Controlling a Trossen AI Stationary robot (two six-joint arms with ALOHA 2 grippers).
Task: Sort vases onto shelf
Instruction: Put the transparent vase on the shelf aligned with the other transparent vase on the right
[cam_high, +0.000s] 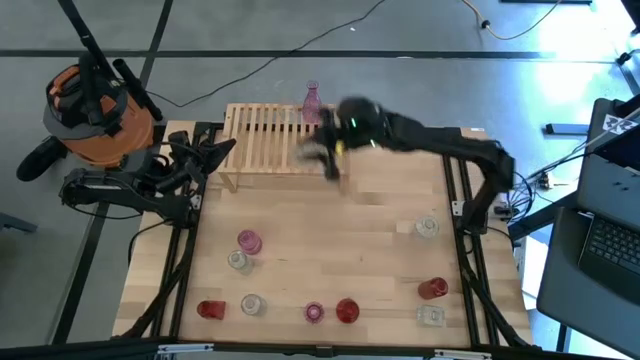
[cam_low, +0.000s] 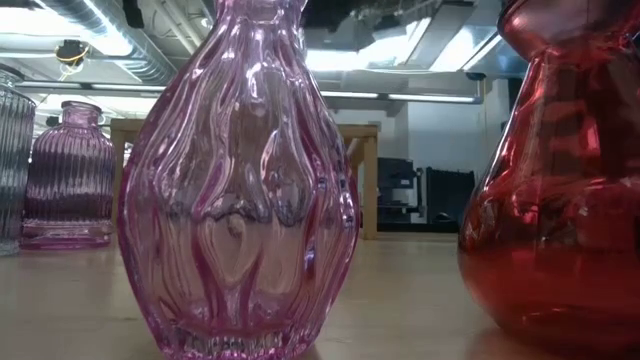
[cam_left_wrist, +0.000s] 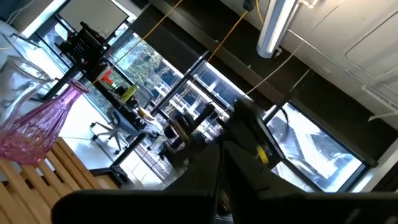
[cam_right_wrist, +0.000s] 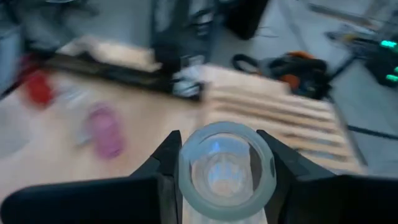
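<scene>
Two vases (cam_high: 311, 100) on the shelf (cam_high: 265, 135), other vases (cam_high: 248, 242) across the table (cam_high: 370, 235) before it.

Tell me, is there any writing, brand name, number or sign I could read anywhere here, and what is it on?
None can be read.
Black-and-white patterned marker on the grey equipment at the table's right: a pattern, no words.
Orange and grey shop vacuum beside the table: no legible label.
Ribbed pink glass vase and smooth red glass vase: no markings.

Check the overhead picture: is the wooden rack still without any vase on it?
No: a pink vase already stands at the back edge of the rack.
</scene>
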